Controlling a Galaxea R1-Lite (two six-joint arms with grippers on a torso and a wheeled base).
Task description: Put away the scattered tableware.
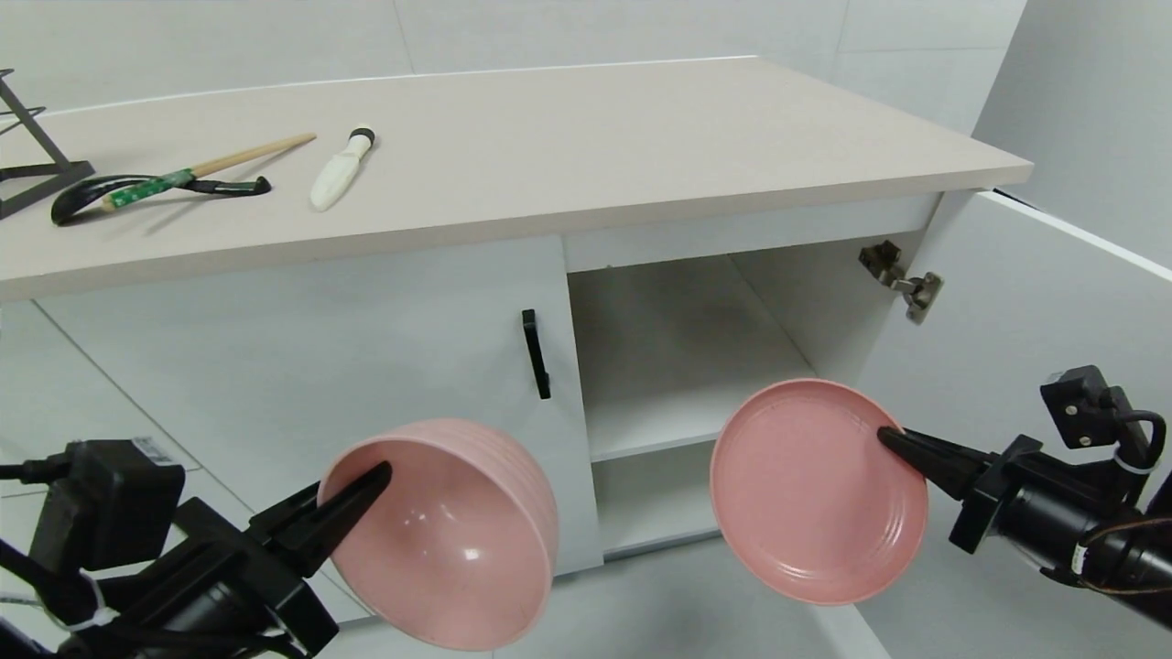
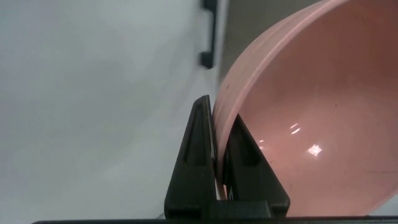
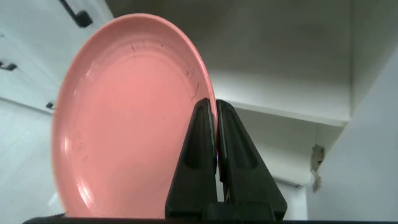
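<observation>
Clearly each dish is gripped by its rim so it can go edge-first into the open cabinet (image 1: 678,348). The left end effector (image 1: 380,476) pinches the pink bowl (image 1: 458,540) low before the closed door, and the right end effector (image 1: 886,437) pinches the pink plate (image 1: 806,494) upright at the opening. The head view takes in utensils (image 1: 165,183) on the desk (image 1: 549,137) (not yet put away, I'd judge). The wrist views show each rim clamped between two fingers (image 2: 199,149).
</observation>
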